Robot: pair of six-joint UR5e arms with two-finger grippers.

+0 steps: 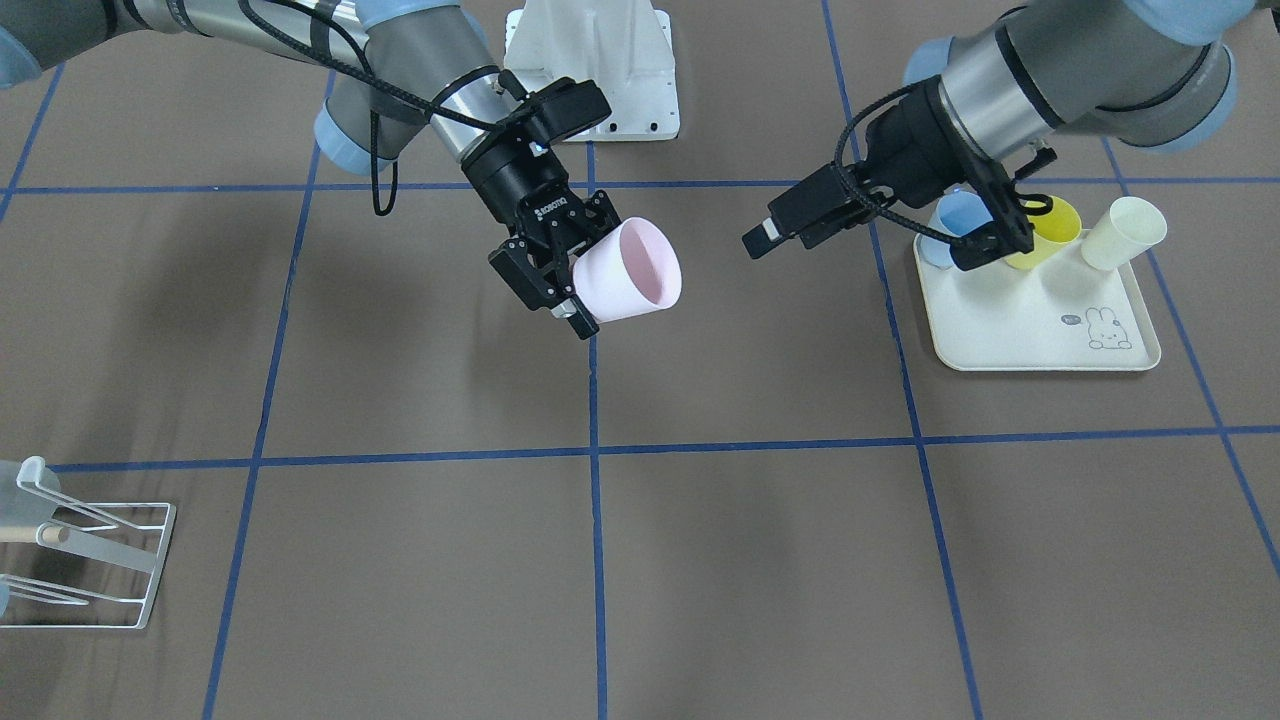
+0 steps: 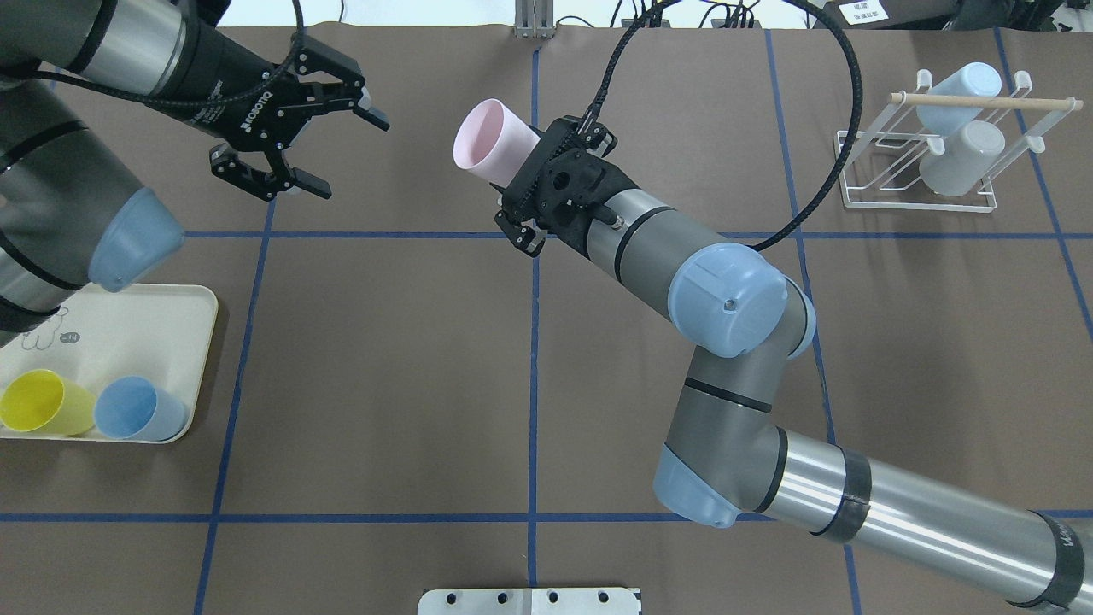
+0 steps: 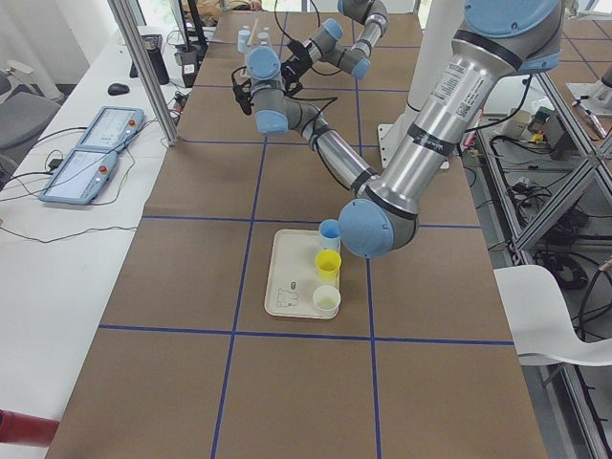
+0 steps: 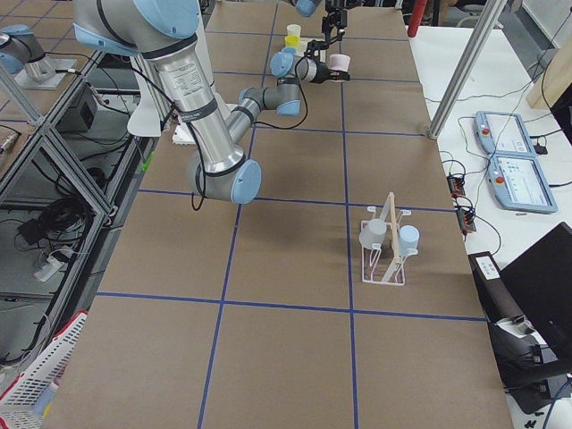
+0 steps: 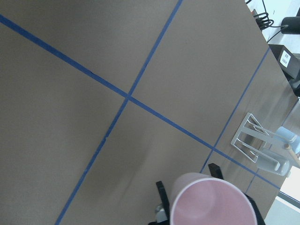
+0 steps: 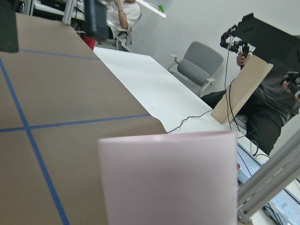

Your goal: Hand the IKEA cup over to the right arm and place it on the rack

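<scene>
Gripping pink cup (image 1: 640,275) | right claw (image 1: 592,268), marked ROBOTIQ | left claw (image 2: 353,160) spread

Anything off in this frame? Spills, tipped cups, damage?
Nothing stands out. The right pincer holds the pink cup tilted in mid-air; the left pincer is open and empty. The tray's cups stand upright, two more cups sit on the rack, and no spill or damage shows.

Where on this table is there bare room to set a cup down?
The brown squares between the tray and the rack are bare. Crowded: the tray's robot-side edge, lined with three cups, the rack holding two cups, and the far middle, where the open left claw faces the pink cup.
</scene>
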